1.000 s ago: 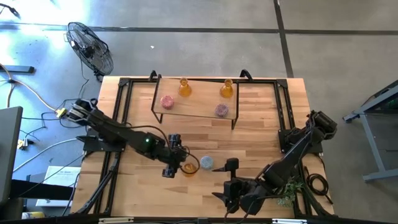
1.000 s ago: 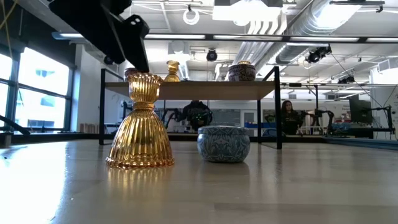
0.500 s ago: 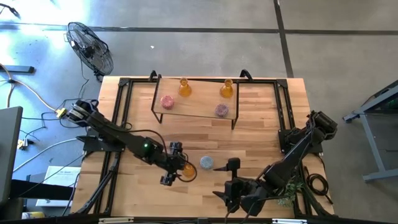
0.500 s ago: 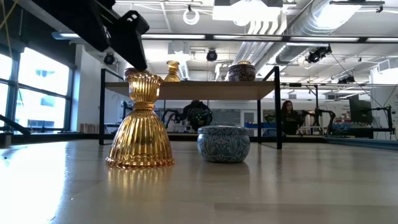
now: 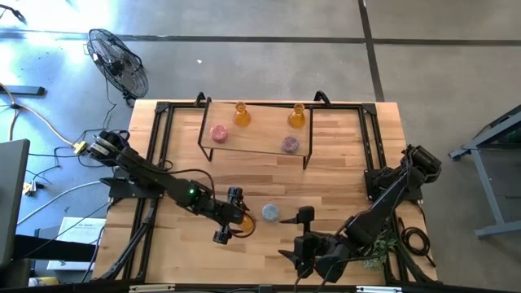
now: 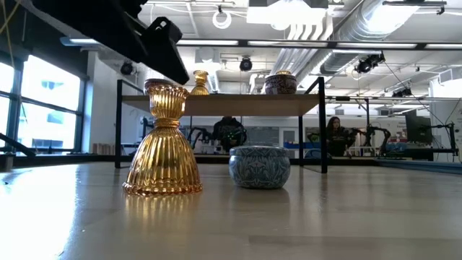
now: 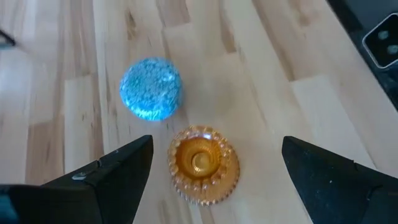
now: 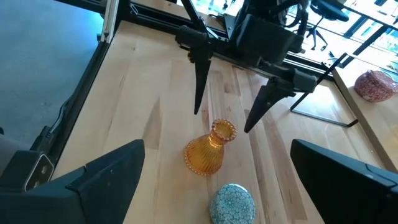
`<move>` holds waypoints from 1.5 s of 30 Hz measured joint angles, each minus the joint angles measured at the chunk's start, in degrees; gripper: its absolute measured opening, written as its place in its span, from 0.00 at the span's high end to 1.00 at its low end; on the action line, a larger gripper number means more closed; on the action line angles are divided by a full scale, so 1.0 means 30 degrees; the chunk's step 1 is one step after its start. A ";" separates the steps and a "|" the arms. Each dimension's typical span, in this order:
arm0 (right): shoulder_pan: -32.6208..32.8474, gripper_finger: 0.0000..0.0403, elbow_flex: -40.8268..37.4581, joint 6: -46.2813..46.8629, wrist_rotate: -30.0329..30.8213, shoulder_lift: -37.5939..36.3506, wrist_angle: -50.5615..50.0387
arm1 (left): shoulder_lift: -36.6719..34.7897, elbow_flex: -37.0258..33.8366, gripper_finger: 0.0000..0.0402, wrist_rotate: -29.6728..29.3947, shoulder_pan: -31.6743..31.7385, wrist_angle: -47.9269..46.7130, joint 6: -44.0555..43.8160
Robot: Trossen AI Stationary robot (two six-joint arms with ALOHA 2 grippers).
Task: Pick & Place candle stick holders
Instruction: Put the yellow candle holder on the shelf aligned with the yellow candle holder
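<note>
Amber holder [image 7: 203,163] standing upright, directly beneath left gripper [image 7: 211,174], fingers [image 7: 106,180] spread wide either side. Apparently not yet touching; right gripper [image 8: 217,186] waiting nearby, likewise wide.

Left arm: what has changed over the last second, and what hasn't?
The left gripper, open, slid toward the table's front edge and now straddles the amber holder on the table without gripping it. That holder, the blue holder, the four holders on the raised shelf and the open right gripper stayed put.

high: overhead, down | low: tabletop level (close) | wrists — both share amber holder [image 7: 203,163]
</note>
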 joint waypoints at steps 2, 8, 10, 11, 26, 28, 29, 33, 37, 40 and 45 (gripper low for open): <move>0.0000 0.01 0.0003 0.0003 0.0000 0.0000 0.0000 | 0.0000 -0.0249 0.13 0.0176 0.0007 0.0240 0.0087; 0.0000 0.01 0.0003 -0.0003 0.0000 0.0000 0.0007 | 0.0000 -0.0436 0.13 0.0022 0.0015 0.0209 0.0004; 0.0000 0.01 0.0003 -0.0003 0.0000 0.0000 0.0007 | 0.0000 -0.0436 0.13 -0.0117 0.0015 0.0238 0.0026; 0.0000 0.01 0.0003 -0.0003 0.0000 0.0000 0.0007 | 0.0000 -0.0436 0.13 -0.0194 0.0015 0.0233 0.0145; 0.0000 0.01 0.0003 -0.0010 0.0000 0.0000 0.0006 | 0.0393 -0.0428 0.13 -0.0089 0.0794 -0.0123 0.0212; 0.0004 0.01 0.0003 -0.0003 -0.0007 0.0000 -0.0015 | 0.0737 -0.0428 0.13 0.0360 0.0904 0.0137 0.0150; 0.0001 0.01 0.0003 -0.0003 -0.0007 0.0000 -0.0027 | 0.0878 -0.0428 0.13 0.0490 0.0920 0.0095 0.0145; 0.0001 0.01 0.0003 -0.0003 -0.0002 0.0000 -0.0051 | 0.1142 -0.0428 0.13 0.1295 0.1254 0.0275 0.0221; 0.0000 0.01 0.0003 0.0019 -0.0007 0.0000 -0.0071 | 0.1144 -0.0428 0.13 0.1648 0.1393 0.0261 0.0313; 0.0005 0.01 0.0003 0.0018 -0.0005 0.0000 -0.0073 | 0.1144 -0.0428 0.13 0.1823 0.1384 0.0261 0.0320; 0.0007 0.01 0.0003 0.0004 -0.0007 0.0000 -0.0066 | 0.1144 -0.0428 0.13 0.1884 0.1384 0.0261 0.0853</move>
